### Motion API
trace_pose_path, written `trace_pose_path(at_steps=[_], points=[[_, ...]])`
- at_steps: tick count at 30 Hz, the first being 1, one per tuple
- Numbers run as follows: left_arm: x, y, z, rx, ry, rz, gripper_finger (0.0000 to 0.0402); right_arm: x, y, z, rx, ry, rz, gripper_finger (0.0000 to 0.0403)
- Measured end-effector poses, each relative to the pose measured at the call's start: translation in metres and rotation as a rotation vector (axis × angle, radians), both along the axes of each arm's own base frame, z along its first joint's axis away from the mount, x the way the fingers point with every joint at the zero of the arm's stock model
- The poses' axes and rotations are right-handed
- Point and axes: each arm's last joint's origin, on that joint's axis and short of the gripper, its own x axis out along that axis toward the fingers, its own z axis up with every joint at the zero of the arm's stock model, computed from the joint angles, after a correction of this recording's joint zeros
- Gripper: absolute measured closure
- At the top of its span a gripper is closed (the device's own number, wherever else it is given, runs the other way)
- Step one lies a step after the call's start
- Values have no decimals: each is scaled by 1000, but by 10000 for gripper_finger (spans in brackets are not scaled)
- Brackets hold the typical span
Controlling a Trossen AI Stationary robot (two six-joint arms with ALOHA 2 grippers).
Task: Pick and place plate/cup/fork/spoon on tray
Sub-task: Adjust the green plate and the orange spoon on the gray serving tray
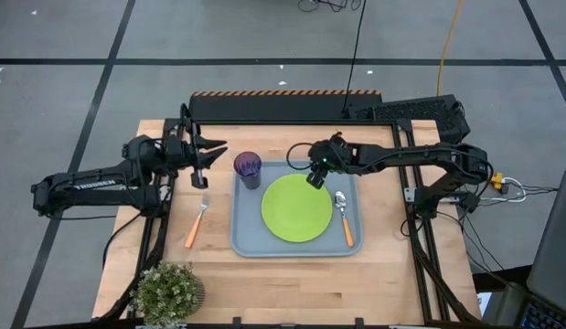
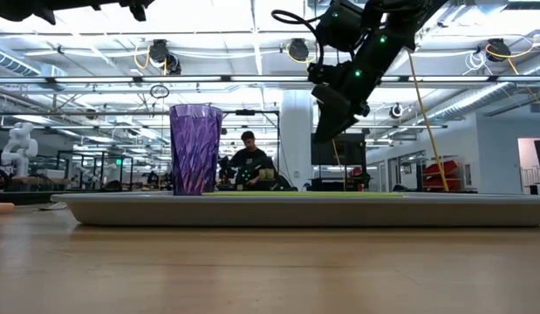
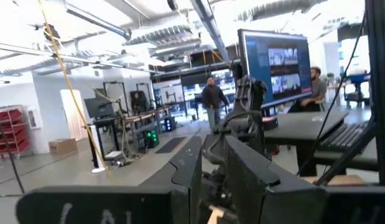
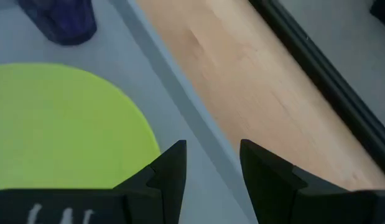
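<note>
The grey-blue tray (image 1: 246, 239) lies in the middle of the table. On it lie the lime-green plate (image 1: 296, 208) and the spoon (image 1: 344, 217), near the tray's right rim. The purple cup (image 1: 248, 168) stands upright in the tray's far left corner and also shows in the low view (image 2: 195, 148). The fork (image 1: 197, 222) lies on the table left of the tray. My right gripper (image 1: 315, 176) hovers open and empty above the tray's far side, between the plate and the rim (image 4: 214, 155). My left gripper (image 1: 217, 146) is raised left of the cup, level, with a narrow gap between its fingers (image 3: 214, 155), and empty.
A potted plant (image 1: 168, 292) stands at the table's near left corner. A black keyboard (image 1: 420, 110) lies at the far right edge. Bare wood (image 1: 292, 283) lies in front of the tray. People stand in the room behind the table (image 2: 248, 161).
</note>
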Motion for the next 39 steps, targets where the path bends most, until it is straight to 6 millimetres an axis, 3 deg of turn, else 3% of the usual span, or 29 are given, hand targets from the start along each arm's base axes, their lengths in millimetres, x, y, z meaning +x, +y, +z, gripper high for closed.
trace_pose_path(at_steps=[8,20,26,33,39], points=[[2,-4,-4,-138,28,-74,327,-1,1,-2,8,10,6,259],[6,-16,-11,-163,110,-154,327,-16,8,-10,153,163,-32,259],[6,-19,-12,-165,116,-168,327,-9,7,-4,152,164,-29,259],[6,-19,-11,-134,110,-161,327,-1,5,-30,192,369,-34,259],[6,-18,-12,-135,120,-160,327,7,4,-44,203,414,-26,259]])
